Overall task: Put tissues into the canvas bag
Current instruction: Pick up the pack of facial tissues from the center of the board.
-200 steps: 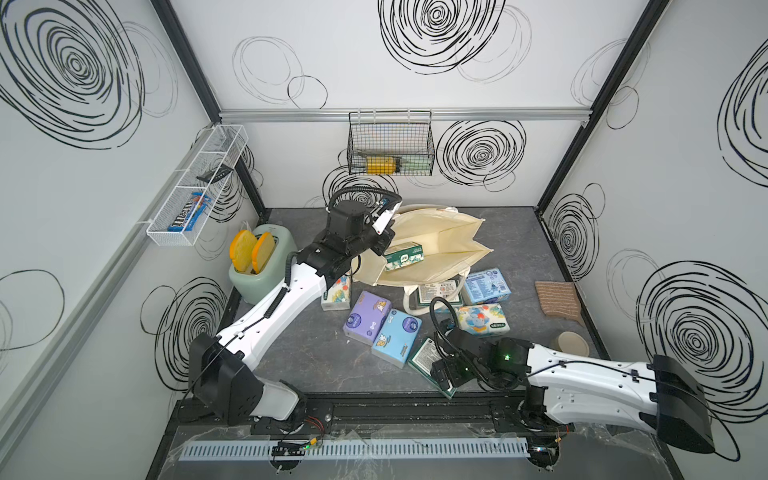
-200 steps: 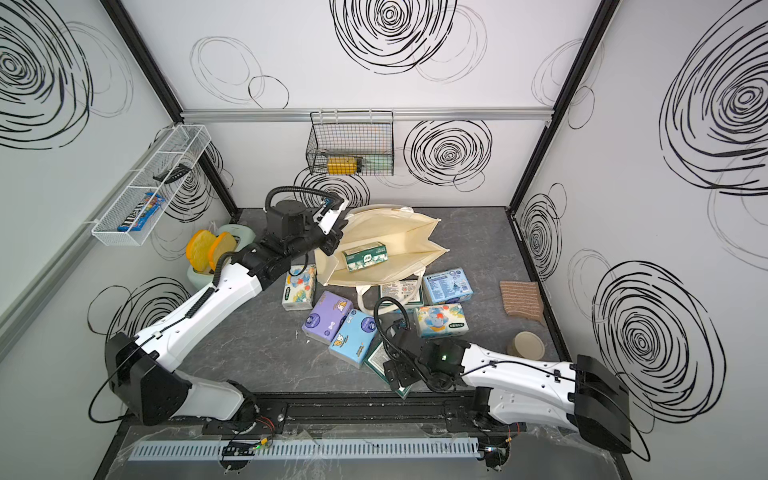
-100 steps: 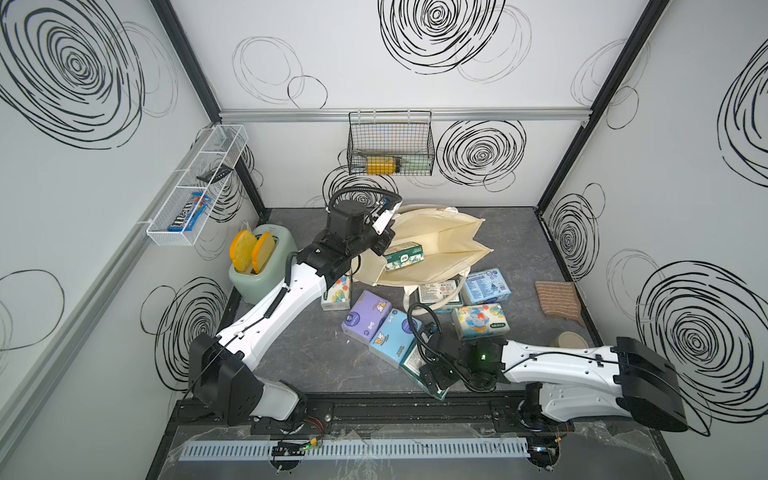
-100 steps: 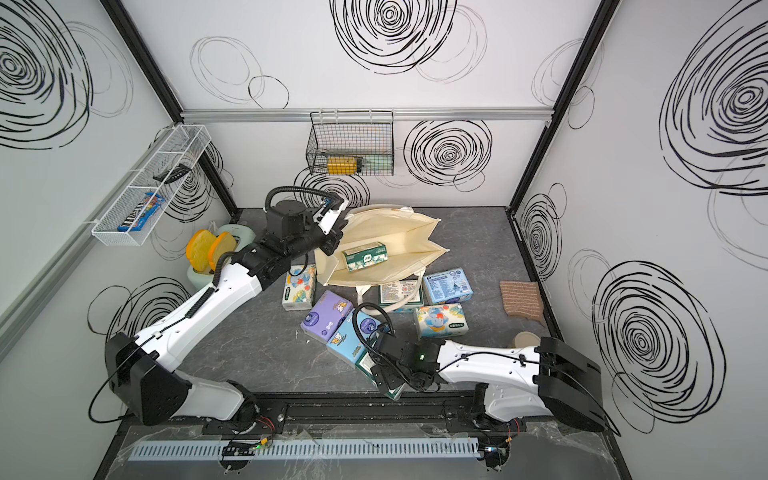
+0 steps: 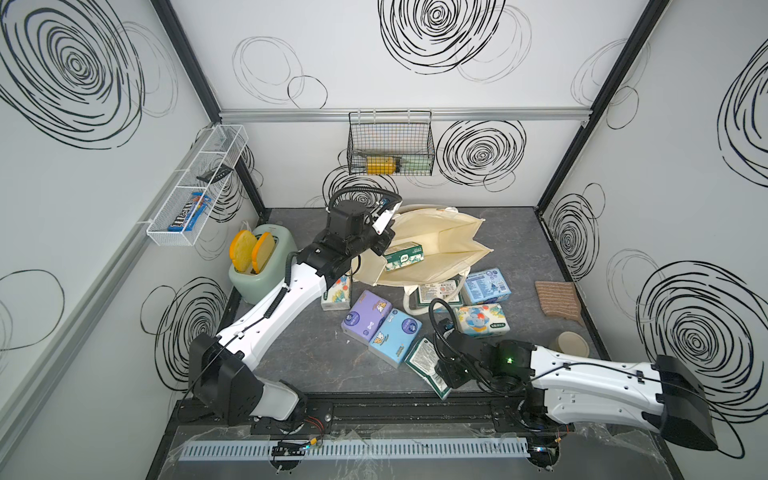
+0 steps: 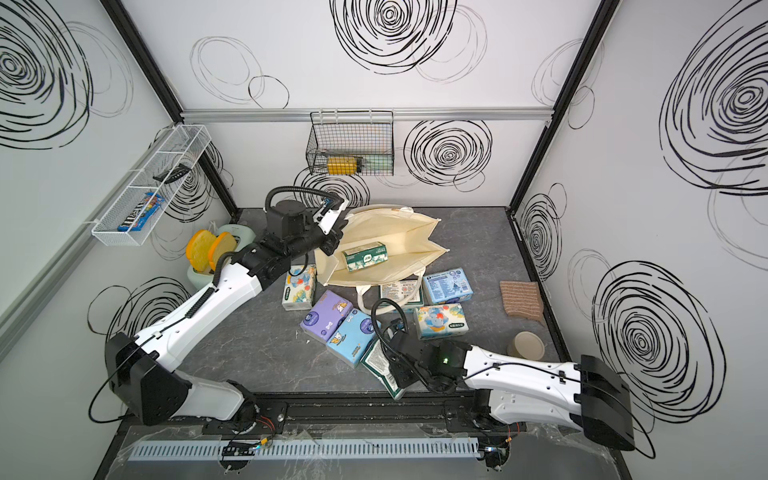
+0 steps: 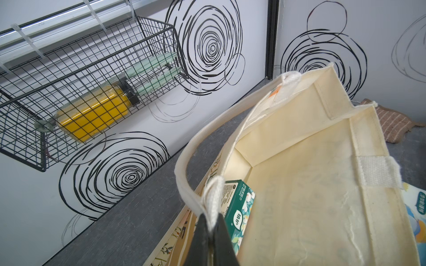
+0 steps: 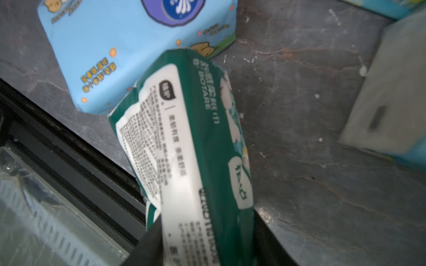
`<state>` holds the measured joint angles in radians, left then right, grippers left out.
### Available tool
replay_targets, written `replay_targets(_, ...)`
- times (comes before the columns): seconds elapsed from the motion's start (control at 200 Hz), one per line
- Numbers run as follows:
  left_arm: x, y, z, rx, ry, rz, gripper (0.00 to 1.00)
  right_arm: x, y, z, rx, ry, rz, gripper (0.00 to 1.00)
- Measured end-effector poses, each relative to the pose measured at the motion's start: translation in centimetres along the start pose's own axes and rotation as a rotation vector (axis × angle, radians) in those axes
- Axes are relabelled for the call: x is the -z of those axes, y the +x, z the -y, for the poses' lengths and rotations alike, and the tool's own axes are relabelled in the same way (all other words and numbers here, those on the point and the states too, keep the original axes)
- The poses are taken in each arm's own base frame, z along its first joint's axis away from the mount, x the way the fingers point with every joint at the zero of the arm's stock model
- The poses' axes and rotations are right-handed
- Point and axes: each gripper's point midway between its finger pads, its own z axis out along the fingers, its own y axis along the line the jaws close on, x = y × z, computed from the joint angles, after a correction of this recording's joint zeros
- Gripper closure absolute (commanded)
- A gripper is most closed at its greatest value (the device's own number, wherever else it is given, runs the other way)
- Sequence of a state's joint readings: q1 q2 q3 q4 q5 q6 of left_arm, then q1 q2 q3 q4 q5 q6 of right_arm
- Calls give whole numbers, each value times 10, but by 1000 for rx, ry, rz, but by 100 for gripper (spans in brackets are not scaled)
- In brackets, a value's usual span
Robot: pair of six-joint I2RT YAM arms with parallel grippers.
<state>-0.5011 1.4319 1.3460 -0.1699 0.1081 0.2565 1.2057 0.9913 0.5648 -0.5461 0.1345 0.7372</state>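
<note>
Grey table [image 5: 316, 365]; wrist-view clamps: left gripper [image 7: 211, 232] on bag [image 7: 299, 184], right gripper [image 8: 207, 237] on green pack [image 8: 184, 138]

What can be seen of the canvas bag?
The canvas bag is cream cloth, slumped at the back of the table with its mouth gaping toward the top camera. The left gripper, shut, pinches its rim where a handle joins, holding it open. One green pack lies inside. Floral print shows outside; the other handle loops onto the table.

The left end effector [image 6: 332, 237] is at the edge of the bag [image 6: 415, 239], a green pack [image 6: 365, 256] lies inside, and the right end effector [image 6: 394, 373] is on the front pack [image 6: 374, 356] on the bench [image 6: 257, 357].
</note>
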Motion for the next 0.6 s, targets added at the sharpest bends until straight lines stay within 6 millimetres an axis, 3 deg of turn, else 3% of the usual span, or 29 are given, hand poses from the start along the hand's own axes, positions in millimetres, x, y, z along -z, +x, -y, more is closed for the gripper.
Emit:
replay_targets(0.115, 0, 0, 0, 0, 0, 0, 100, 14, -8, 1, -17, -23, 63, 79)
replay_targets(0.405, 0, 0, 0, -1, 1, 0, 100, 37, -19, 8, -37, -14, 132, 78)
replay_targets(0.505, 0, 0, 1, -1, 2, 0, 100, 64, -41, 1, -48, -49, 219, 77)
replay_targets(0.6, 0, 0, 1, -1, 1, 0, 100, 107, -77, -8, -63, -99, 355, 76)
